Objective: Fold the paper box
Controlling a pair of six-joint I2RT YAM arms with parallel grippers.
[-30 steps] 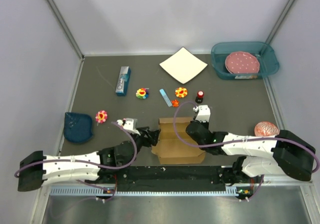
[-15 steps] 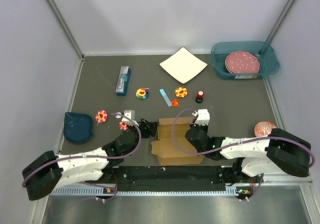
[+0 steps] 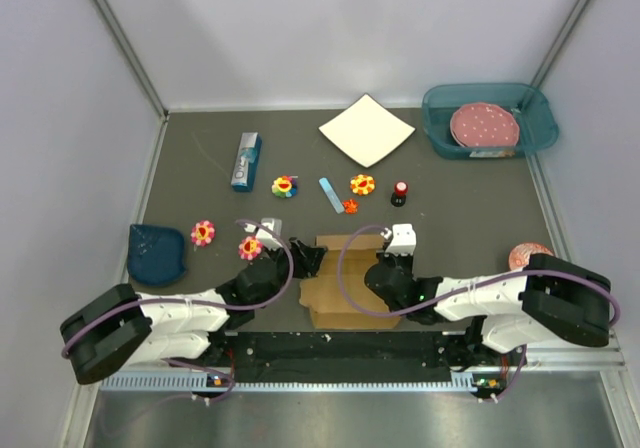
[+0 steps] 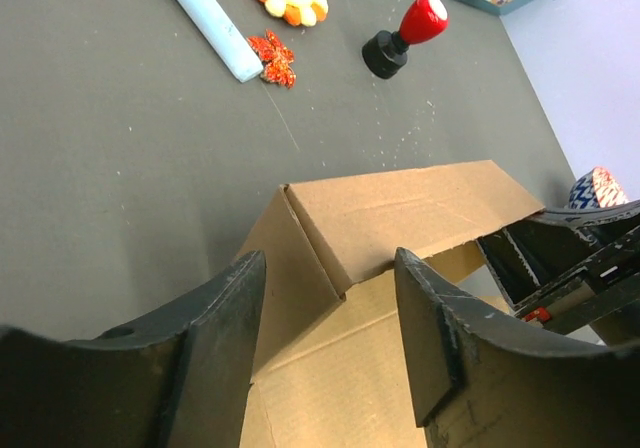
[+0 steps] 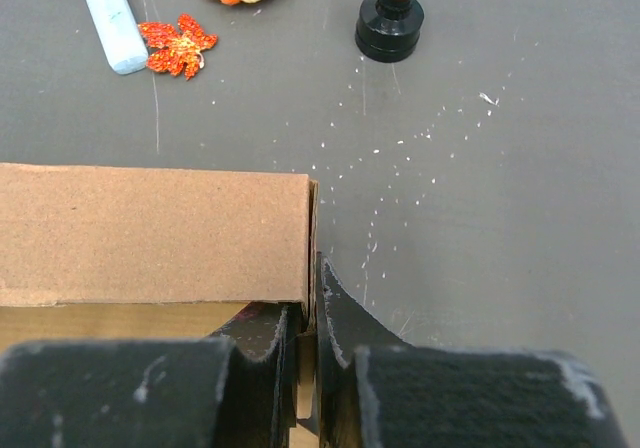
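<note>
The paper box [image 3: 340, 298] is a brown cardboard sheet lying near the table's front edge, with its far wall [image 4: 400, 208] folded upright. My left gripper [image 3: 305, 260] is open at the box's left end. In the left wrist view its fingers [image 4: 225, 338] straddle the folded left corner without touching it. My right gripper [image 3: 383, 260] is at the box's right end. In the right wrist view it [image 5: 310, 318] is shut on the thin right side flap, just beside the upright wall [image 5: 150, 233].
Beyond the box lie a red-topped stamp [image 3: 400, 192], a pale blue stick [image 3: 330, 194] and several small flower pieces [image 3: 362, 184]. Further off are a white square sheet [image 3: 366, 129], a teal bin [image 3: 488, 118], a blue carton [image 3: 246, 160], a dark blue pouch [image 3: 157, 253] and a patterned ball [image 3: 528, 256].
The left wrist has moved farther up the table, and its gripper now points at the box's left corner with its jaws slightly narrower. The right gripper and the box have shifted a little left.
</note>
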